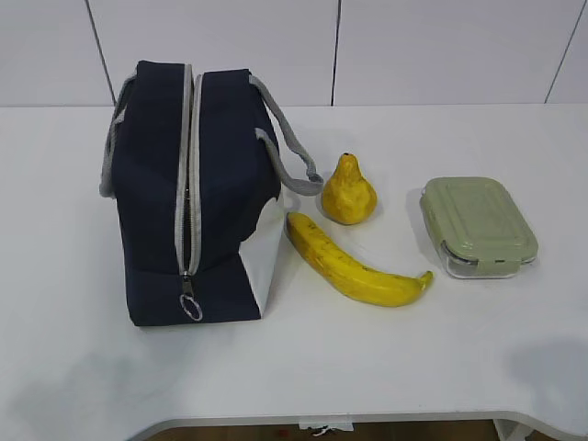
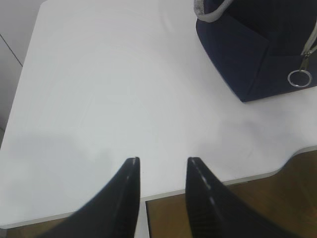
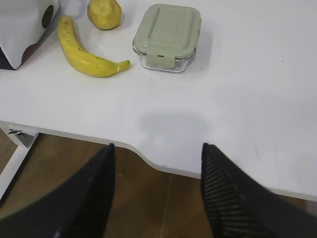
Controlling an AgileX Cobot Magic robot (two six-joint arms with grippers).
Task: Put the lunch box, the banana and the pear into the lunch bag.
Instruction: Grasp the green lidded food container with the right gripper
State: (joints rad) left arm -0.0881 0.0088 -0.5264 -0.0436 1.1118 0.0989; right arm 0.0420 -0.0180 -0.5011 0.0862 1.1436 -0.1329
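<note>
The navy lunch bag (image 1: 197,193) stands at the left, its grey zipper open and the ring pull (image 1: 190,308) at the front. Its corner also shows in the left wrist view (image 2: 257,54). The pear (image 1: 348,192) stands right of the bag, and the speckled banana (image 1: 354,264) lies in front of it. The green-lidded lunch box (image 1: 477,225) lies at the right. The right wrist view shows the lunch box (image 3: 168,35), banana (image 3: 86,49) and pear (image 3: 104,13). My left gripper (image 2: 162,159) is open and empty above the table's front edge. My right gripper (image 3: 157,146) is open and empty over the front edge.
The white table (image 1: 441,358) has a curved cut-out along its front edge (image 3: 148,161), with brown floor below. A white panelled wall runs behind the table. Neither gripper shows in the exterior view.
</note>
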